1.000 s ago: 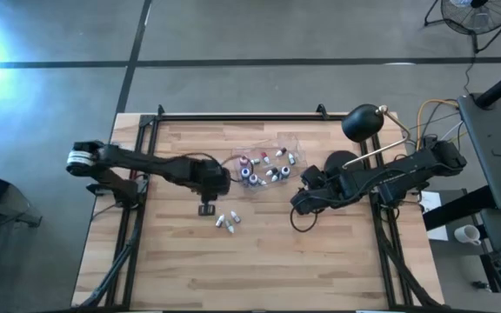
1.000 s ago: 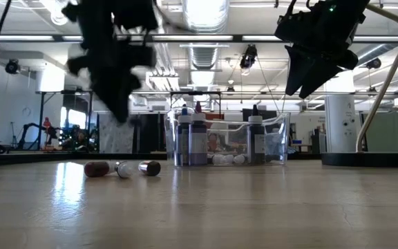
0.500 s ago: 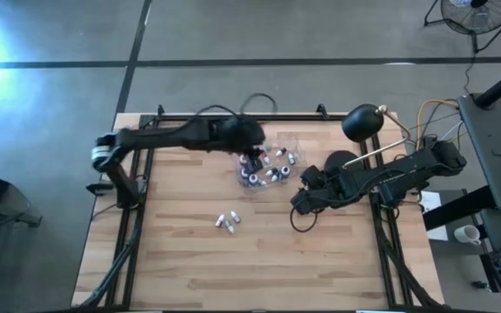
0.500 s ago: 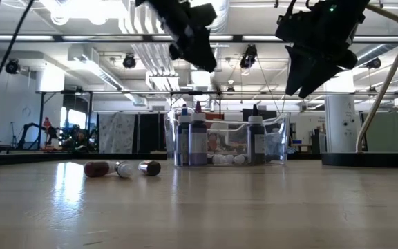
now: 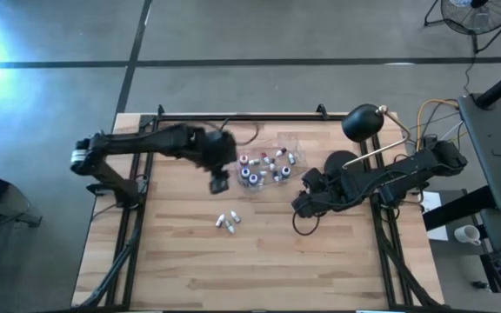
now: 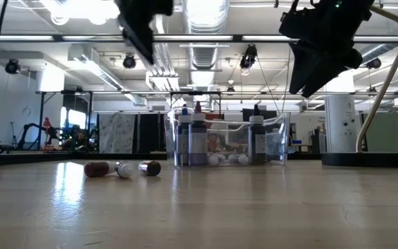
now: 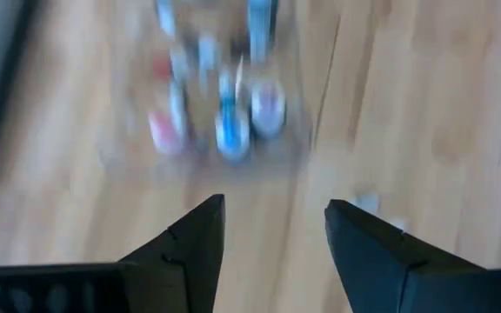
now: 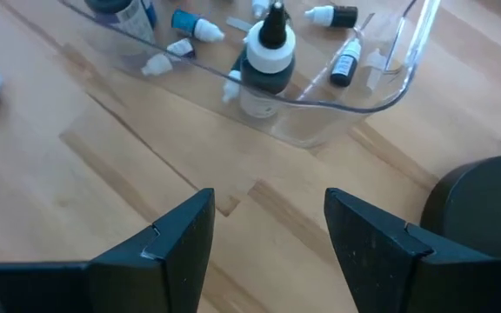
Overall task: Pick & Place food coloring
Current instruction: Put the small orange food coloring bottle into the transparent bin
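Three tiny whitish dropper bottles lie flat near table centre, long axes roughly 11-to-5 o'clock for two, 1-to-7 for one; more in clear plastic tub, 1 o'clock of them. Left gripper parted, empty, beside tub. Right gripper part open, empty. Light wooden tabletop; workshop behind.

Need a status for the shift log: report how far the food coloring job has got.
Done: most small dropper bottles sit in the clear plastic tub. In hand: nothing; the left gripper hangs empty beside the tub, and the right gripper waits open on the tub's other side. Left: three little bottles lying on the wooden table.
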Robot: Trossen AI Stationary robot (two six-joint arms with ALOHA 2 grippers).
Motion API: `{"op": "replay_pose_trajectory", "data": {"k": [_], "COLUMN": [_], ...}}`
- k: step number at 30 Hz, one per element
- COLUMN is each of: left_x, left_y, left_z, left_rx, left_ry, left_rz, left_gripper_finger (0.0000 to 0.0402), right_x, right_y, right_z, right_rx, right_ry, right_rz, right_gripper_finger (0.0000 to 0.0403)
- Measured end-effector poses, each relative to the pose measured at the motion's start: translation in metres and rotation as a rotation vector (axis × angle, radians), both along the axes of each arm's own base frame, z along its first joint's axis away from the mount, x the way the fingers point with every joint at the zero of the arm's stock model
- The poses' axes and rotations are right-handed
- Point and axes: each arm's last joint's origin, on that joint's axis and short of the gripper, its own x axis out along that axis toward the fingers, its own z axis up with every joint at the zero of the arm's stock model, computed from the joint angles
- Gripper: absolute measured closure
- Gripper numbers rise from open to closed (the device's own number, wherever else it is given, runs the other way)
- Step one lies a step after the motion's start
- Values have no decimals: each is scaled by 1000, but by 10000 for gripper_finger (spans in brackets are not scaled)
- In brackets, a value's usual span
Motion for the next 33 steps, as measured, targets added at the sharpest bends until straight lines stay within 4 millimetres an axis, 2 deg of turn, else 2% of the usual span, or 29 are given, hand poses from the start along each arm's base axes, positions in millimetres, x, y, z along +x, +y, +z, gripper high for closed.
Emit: {"op": "replay_pose_trajectory", "data": {"k": [4, 6, 12, 16, 23, 28, 33], "left_x": [-29, -40, -40, -33, -14, 0, 4], "left_y": [-23, -32, -50, -61, -67, -72, -79], "left_z": [-37, -58, -126, -160, -178, -179, -182], "left_rx": [-49, -93, -400, -447, -365, -369, -369], "left_ry": [107, 122, 127, 161, 150, 140, 161], "left_rz": [-55, -11, 313, 446, 589, 599, 605], "left_gripper_finger": [227, 227, 227, 230, 239, 245, 250], "right_x": [0, 0, 0, 0, 0, 0, -1], "right_y": [0, 0, 0, 0, 1, 1, 1], "right_z": [-1, -1, -1, -2, -2, -2, -2], "right_rx": [-14, -21, -24, -21, 2, 7, 7], "right_ry": [17, 24, 27, 24, 34, 36, 38], "right_rz": [29, 44, 52, 50, 60, 63, 65], "right_gripper_finger": [193, 193, 193, 193, 193, 193, 193]}}
